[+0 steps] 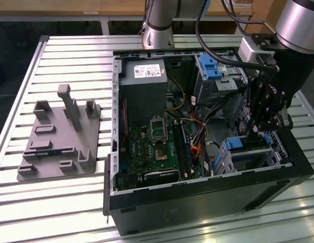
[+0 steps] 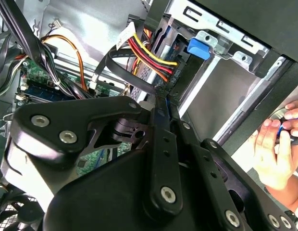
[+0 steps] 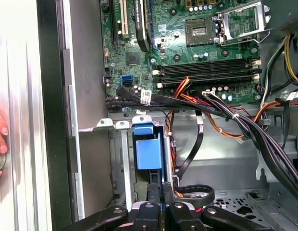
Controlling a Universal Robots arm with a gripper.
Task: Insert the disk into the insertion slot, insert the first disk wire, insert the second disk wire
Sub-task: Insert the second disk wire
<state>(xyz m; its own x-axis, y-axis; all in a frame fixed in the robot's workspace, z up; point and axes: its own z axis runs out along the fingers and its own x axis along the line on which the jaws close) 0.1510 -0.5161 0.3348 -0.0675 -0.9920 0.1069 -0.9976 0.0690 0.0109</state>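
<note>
My gripper [image 1: 254, 132] reaches down into the open computer case at the exterior view's right, over the insertion slot [image 1: 258, 158], a grey sheet-metal cage. The disk sits inside that cage; its blue carrier end [image 1: 235, 143] [image 3: 149, 150] faces the motherboard, and its silver body is hidden. In both wrist views the fingers [image 3: 156, 192] stand pressed together. Their tips [image 2: 162, 94] are at a black plug on the disk's end, where the red, yellow and black disk wire [image 2: 149, 55] ends. A flat black disk wire [image 2: 113, 72] loops beside it.
A taller grey bay with a blue latch [image 1: 210, 66] stands at the case's far corner. The motherboard [image 1: 154, 147] and power supply [image 1: 144, 88] fill the case's left half. Cable bundles [image 3: 254, 130] cross near the cage. A person's hand [image 2: 274, 154] rests outside the case wall. A grey fixture [image 1: 61, 136] lies on the table.
</note>
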